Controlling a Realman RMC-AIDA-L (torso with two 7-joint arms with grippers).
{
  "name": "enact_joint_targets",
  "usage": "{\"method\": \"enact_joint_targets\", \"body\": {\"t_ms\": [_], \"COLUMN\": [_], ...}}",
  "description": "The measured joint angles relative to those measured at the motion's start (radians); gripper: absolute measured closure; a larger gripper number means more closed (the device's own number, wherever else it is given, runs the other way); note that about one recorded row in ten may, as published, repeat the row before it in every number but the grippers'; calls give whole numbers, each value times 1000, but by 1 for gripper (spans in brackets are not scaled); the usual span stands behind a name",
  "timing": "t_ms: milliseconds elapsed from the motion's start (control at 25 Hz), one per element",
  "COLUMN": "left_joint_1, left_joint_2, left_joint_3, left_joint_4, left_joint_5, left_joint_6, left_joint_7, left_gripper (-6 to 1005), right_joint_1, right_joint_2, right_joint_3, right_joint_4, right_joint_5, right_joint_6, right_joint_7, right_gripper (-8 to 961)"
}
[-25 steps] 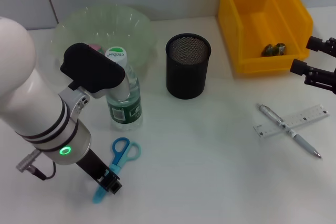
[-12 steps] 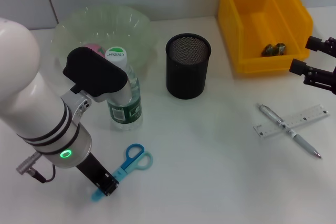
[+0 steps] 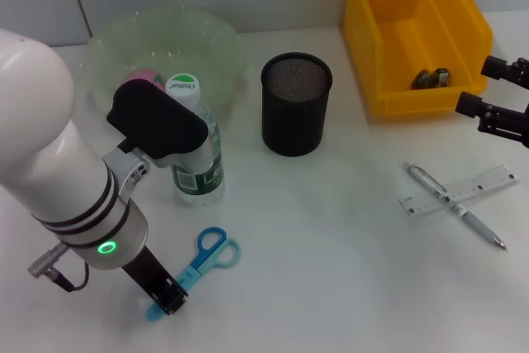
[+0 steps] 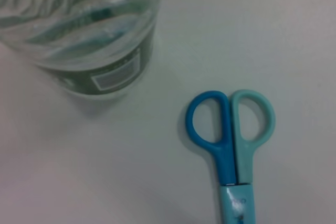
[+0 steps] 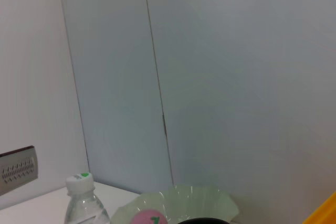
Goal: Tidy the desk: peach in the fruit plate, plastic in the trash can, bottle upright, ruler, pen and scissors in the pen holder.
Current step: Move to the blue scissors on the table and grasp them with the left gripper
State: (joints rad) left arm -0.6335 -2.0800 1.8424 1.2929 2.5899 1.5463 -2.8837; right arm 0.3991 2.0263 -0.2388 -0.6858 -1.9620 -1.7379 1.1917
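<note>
Presently grips the scissors [image 3: 207, 255] at the sheathed blade end with the left gripper [image 3: 169, 299], clenched low at the near left of the desk [image 3: 331, 287]. Leaves the ringed handles flat on the surface, pointing towards the upright bottle [image 3: 194, 150] and lying near its base. Keeps the right gripper [image 3: 489, 88] spread and idle, off at the far right beside the yellow trash can [image 3: 413, 31].

Risks a slip first: holds only the middle of a smooth sheath, so may let the handle end sag or swing on the lift. Could also pull the sheath off and drop the rest. Risks clipping the bottle next, since any route to the pen holder [image 3: 296, 105] passes close by it; would undo a step that looks finished. Needs height before crossing. Could then catch a handle ring on the mesh rim, tipping the holder or leaving the scissors hung outside.

Looks otherwise part done: peach [image 3: 142, 78] in the fruit plate [image 3: 219, 39], plastic [image 3: 431, 78] in the can. Still has the pen [image 3: 455, 204] and ruler [image 3: 488, 183] crossed on the right.
</note>
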Motion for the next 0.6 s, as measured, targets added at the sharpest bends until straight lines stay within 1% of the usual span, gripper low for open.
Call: {"method": "enact_joint_targets", "body": {"t_ms": [280, 600], "left_joint_1": [-1, -9], "left_joint_2": [0, 0], "left_joint_3": [-5, 6], "left_joint_4": [2, 12], "left_joint_5": [10, 20], "left_joint_6": [-2, 7], "left_joint_7": [0, 0], "left_gripper": [726, 780], "right_joint_1": [3, 6], "right_joint_2": [0, 1], "right_joint_3": [2, 3], "right_joint_4": [0, 0], "right_joint_5": [0, 1], "right_joint_6": [0, 0], "right_joint_7": [0, 0], "right_gripper": [126, 126]}}
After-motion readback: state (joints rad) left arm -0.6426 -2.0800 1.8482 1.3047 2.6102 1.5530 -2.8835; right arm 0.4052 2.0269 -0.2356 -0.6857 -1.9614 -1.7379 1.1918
